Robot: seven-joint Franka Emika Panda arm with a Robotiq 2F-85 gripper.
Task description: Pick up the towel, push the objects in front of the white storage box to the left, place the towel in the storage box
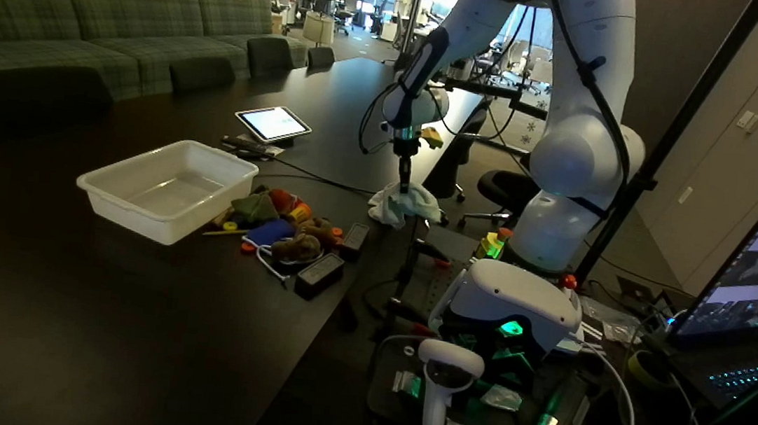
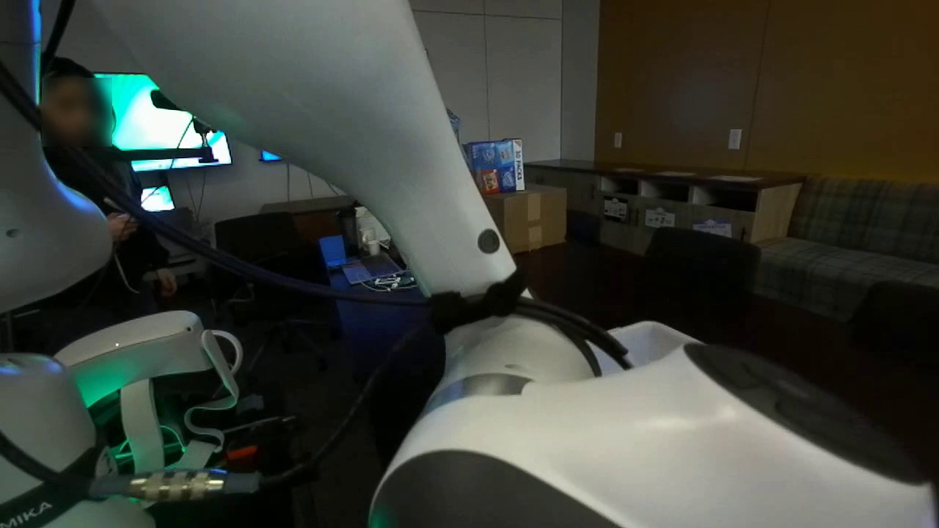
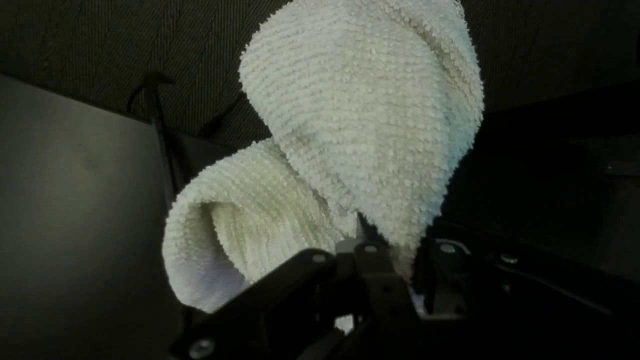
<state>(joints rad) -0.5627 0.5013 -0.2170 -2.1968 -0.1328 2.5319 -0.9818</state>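
Note:
A whitish terry towel (image 1: 390,205) is bunched in my gripper (image 1: 403,185) at the table's edge, near the robot's base. In the wrist view the towel (image 3: 360,95) spreads in two folds from between the fingers (image 3: 392,245), which are shut on it. I cannot tell whether the towel touches the table. The white storage box (image 1: 132,216) stands on the table, and no contents show in it. A corner of it also shows in an exterior view (image 2: 649,341), mostly hidden by the arm. A pile of small toys (image 1: 272,226) lies against the box's side, between box and gripper.
Two dark blocks (image 1: 319,275) (image 1: 354,238) lie by the pile, near the edge of the dark table (image 1: 126,341). A tablet (image 1: 274,124) stands behind the box, with a black cable running along the table. A headset (image 1: 518,294) sits beside the robot's base.

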